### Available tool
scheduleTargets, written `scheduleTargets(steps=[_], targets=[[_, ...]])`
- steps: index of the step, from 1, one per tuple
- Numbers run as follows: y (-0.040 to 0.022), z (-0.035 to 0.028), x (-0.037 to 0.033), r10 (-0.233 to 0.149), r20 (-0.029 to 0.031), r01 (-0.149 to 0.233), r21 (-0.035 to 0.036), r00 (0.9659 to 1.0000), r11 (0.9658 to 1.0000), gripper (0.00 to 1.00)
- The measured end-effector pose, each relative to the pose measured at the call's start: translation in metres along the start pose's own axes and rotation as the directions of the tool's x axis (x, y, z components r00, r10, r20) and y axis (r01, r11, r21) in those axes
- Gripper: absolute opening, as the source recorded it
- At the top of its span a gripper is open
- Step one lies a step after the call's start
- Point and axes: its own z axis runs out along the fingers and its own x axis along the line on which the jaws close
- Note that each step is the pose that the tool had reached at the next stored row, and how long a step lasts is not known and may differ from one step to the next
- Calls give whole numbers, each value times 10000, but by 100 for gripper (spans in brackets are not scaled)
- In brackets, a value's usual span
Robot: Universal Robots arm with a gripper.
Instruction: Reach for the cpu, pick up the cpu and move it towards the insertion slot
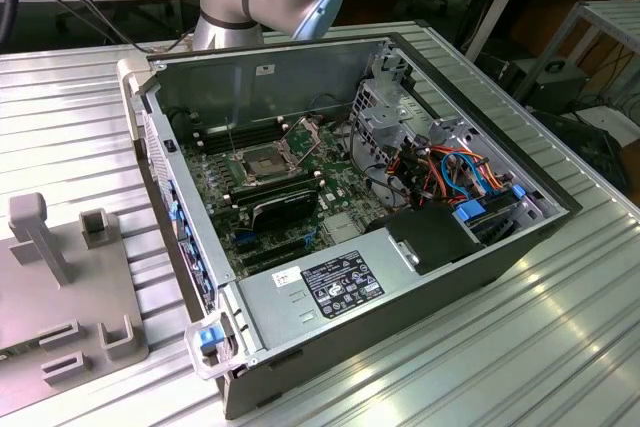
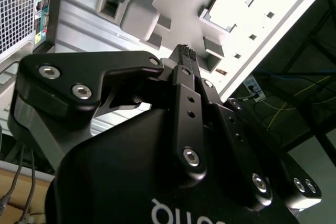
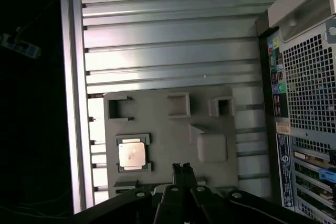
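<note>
The small, pale tan-grey square cpu (image 3: 131,156) lies flat in a shallow nest of the grey moulded holder plate (image 3: 157,111), which rests on the ribbed aluminium table (image 3: 168,24). The chip is near the black two-fingered pincer (image 3: 181,167) but off to one side of its tips, not beneath them, and nothing touches it. The pincer's fingers are closed together and hold nothing.

To reach well, I judge the pincer should shift sideways until it is centred over the chip. It should spread its fingers wider than the chip, line them up with two edges clear of the nest's raised tabs, and come down gently.

The open dark metal computer case (image 3: 307,103) lies on the pincer's other side. Inside it sits the square silver metal-framed insertion slot (image 1: 262,162), well apart from the chip.
</note>
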Motion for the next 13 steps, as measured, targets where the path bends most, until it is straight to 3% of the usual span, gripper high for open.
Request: scheduleTargets(steps=[9, 13], targets=[[-25, 38, 312, 1, -3, -1, 0, 10000, 10000, 11], [-42, 57, 501, 1, -2, -1, 0, 10000, 10000, 11]])
